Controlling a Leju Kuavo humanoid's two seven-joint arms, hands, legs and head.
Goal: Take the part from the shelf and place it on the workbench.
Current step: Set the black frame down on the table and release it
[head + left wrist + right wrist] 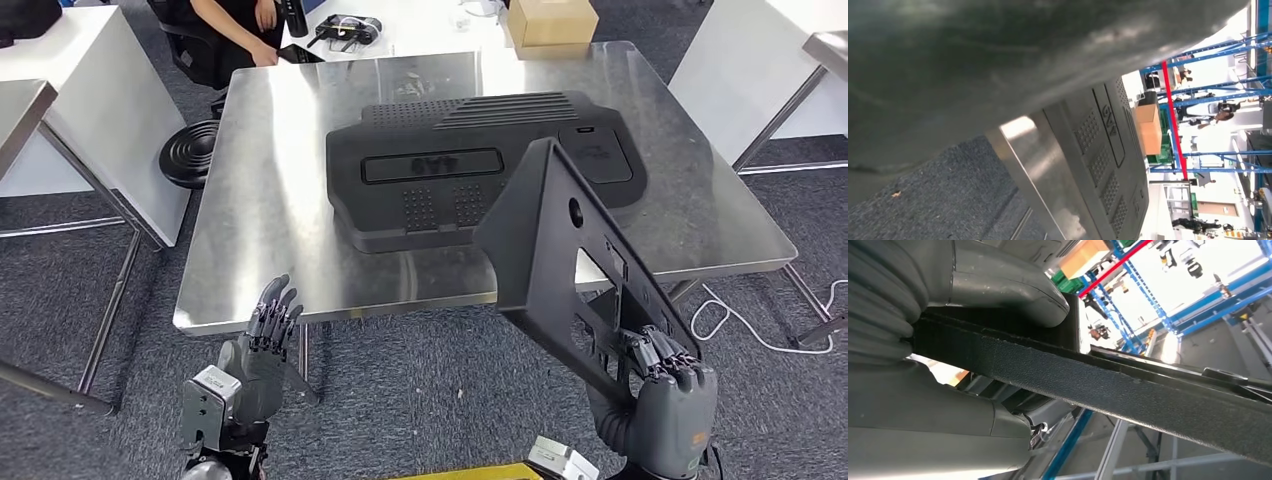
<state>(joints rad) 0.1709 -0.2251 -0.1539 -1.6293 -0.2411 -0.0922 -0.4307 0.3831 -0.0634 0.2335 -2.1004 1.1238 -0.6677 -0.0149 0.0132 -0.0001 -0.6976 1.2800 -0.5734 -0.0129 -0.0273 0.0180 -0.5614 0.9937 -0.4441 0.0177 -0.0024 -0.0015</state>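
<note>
My right hand (pixel 660 385) grips the lower end of a flat black plastic panel (pixel 560 250) with cut-outs. The panel stands tilted in the air, its upper corner over the steel workbench (pixel 270 220). In the right wrist view the panel's edge (pixel 1108 385) runs between the thick grey thumb (pixel 1008 285) and the palm. A larger black moulded part (pixel 480 165) lies flat on the workbench; its ribbed face (pixel 1098 150) also appears in the left wrist view. My left hand (pixel 262 335) hangs below the bench's front left edge, fingers straight and apart, holding nothing.
A cardboard box (pixel 550 22) stands at the bench's far edge. A person (pixel 235 25) sits at a white table beyond it. White tables flank the bench left and right. A white cable (pixel 740 320) lies on the grey carpet at the right.
</note>
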